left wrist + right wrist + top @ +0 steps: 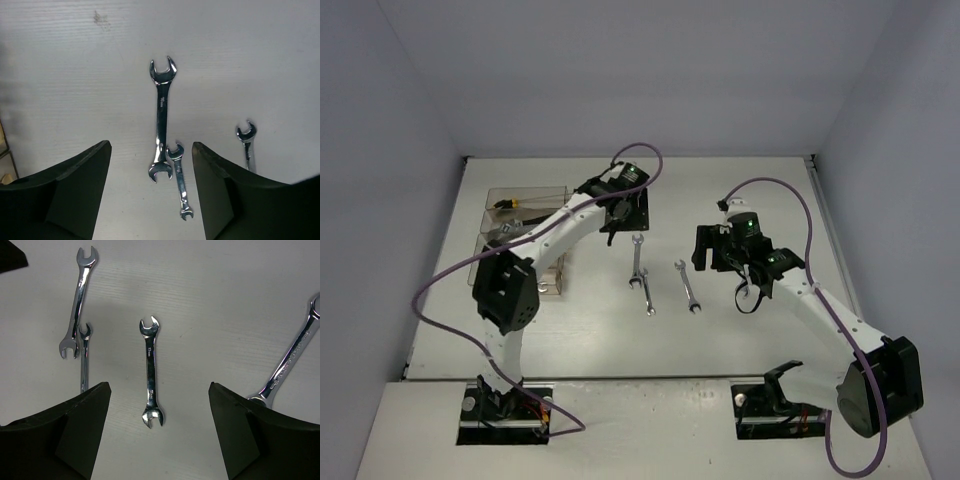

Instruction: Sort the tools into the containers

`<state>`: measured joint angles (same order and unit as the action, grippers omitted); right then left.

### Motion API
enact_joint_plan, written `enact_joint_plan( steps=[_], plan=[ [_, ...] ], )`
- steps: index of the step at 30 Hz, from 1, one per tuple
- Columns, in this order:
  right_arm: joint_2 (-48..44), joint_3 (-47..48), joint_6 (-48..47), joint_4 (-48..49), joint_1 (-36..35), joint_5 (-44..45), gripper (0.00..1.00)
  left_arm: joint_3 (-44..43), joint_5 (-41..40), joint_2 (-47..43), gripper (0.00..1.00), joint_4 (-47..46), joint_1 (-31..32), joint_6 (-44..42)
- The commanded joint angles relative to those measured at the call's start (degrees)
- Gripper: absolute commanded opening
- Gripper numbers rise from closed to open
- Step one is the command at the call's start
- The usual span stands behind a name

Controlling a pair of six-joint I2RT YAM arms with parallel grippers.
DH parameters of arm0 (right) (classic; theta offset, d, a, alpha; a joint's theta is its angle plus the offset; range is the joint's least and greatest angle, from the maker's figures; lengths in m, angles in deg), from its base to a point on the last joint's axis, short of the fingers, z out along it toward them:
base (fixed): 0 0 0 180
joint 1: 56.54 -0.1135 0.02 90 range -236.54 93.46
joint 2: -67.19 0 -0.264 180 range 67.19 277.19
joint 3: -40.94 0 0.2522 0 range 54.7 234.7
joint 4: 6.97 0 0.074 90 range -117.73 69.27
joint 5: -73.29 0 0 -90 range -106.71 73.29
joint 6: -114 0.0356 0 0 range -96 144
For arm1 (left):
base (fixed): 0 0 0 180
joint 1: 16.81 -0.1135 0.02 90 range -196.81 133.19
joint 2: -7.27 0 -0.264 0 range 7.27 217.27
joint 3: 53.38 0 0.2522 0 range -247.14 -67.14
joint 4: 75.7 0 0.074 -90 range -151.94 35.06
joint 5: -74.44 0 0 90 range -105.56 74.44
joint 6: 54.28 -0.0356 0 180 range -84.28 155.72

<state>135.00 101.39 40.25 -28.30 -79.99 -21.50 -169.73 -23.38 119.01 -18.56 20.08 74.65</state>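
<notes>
**Top view.** The left arm [545,240] is reaching forward and to the right over a row of clear bins [525,188]. Its wrist is hanging above the tabletop [740,340], just beyond a long wrench [637,258]. The right arm [820,310] is stretching forward and to the left, and its wrist is hanging just right of a medium wrench [687,286]. The farthest bin is holding a rod with a yellow-black handle [508,205]. The arm is hiding most of the other bins, so their contents cannot be told.

**Left wrist view.** The left jaws are standing spread and gripping nothing. The long wrench [161,117] is lying flat in line with the gap. A small wrench [180,182] is touching its nearer end.

**Right wrist view.** The right jaws are standing spread and empty. The medium wrench [150,372] is lying centred in the gap. A ring-ended wrench [292,357] is lying at the right, with its lower end hidden behind a finger.
</notes>
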Motion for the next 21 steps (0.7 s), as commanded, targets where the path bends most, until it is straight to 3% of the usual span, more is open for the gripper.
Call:
enact_joint_plan(
  steps=[1,9,21],
  plan=[
    [-1.4,0.2,-0.1,1.6,0.6,1.4,0.77,-7.1,0.6,5.1,0.59,3.8,0.3,-5.9],
    [-1.5,0.2,-0.2,1.1,0.7,1.6,0.77,-11.8,3.5,14.8,0.57,7.4,0.5,-6.2],
    [0.1,0.8,-0.6,1.0,0.7,1.5,0.77,-11.3,4.0,18.5,0.48,7.6,1.8,-4.3]
  ],
)
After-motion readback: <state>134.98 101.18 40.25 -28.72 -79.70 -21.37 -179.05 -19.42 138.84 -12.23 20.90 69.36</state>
